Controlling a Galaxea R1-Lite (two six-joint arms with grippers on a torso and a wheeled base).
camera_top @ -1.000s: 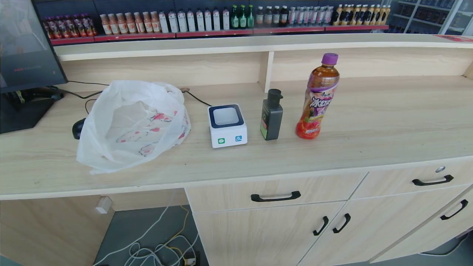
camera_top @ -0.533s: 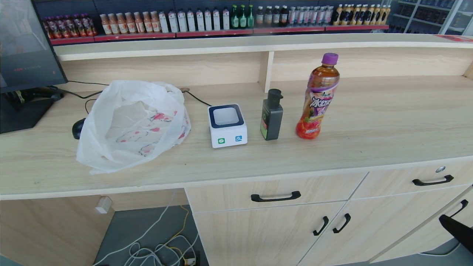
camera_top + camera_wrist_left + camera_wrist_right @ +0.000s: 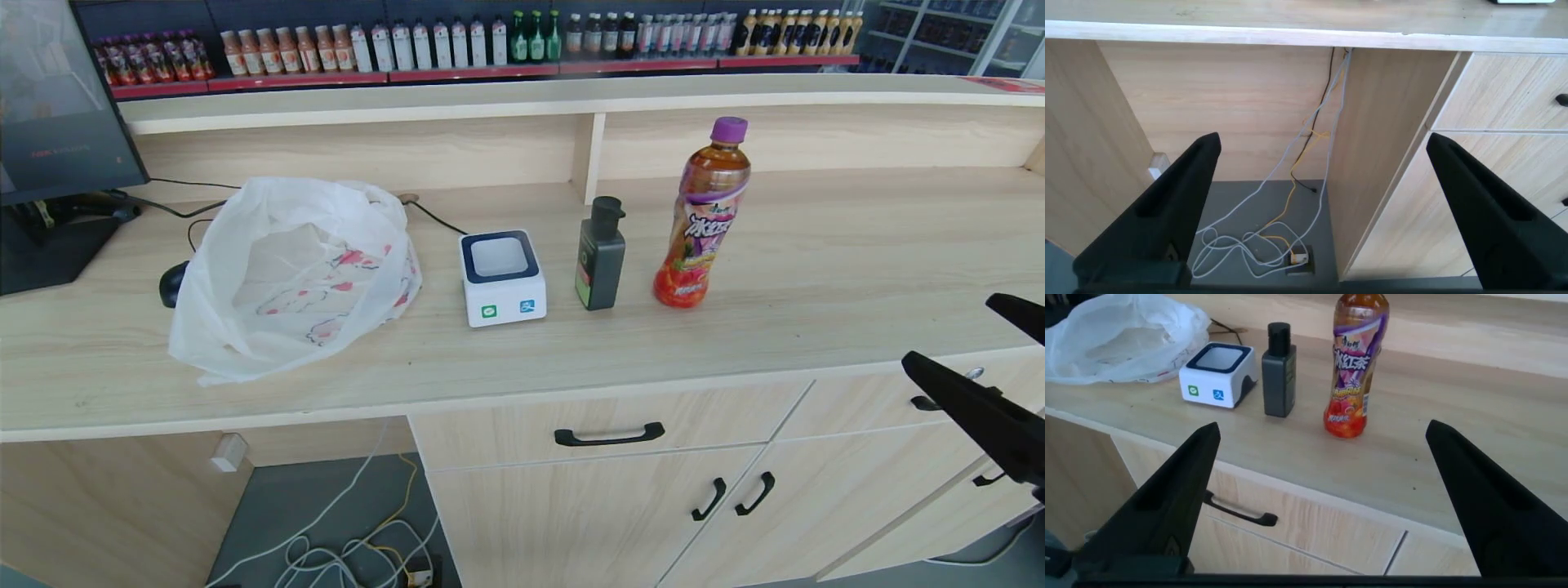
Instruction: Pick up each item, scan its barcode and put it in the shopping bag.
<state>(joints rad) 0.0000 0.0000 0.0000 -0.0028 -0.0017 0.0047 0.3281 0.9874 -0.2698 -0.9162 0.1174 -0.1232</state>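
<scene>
On the wooden counter point(image 3: 816, 269) stands a tall tea bottle point(image 3: 702, 216) with a purple cap, also seen as the tea bottle point(image 3: 1358, 363). Left of it is a small dark pump bottle point(image 3: 600, 255), the same pump bottle point(image 3: 1279, 371). A white box scanner point(image 3: 502, 278) sits beside that, and a white shopping bag point(image 3: 286, 278) lies open farther left. My right gripper point(image 3: 951, 331) is open at the counter's front right edge, well short of the tea bottle. My left gripper point(image 3: 1323, 143) is open and holds nothing, in front of the counter at about the height of its top and facing the gap under it.
A monitor point(image 3: 57, 98) and a black mouse point(image 3: 171, 284) stand at the counter's far left. A raised shelf point(image 3: 571, 94) runs along the back. Drawers with black handles point(image 3: 608, 434) are below the counter. Cables point(image 3: 1266, 241) lie on the floor underneath.
My right gripper has come into the head view from the lower right, moving forward to the counter's front edge. The items on the counter have not moved.
</scene>
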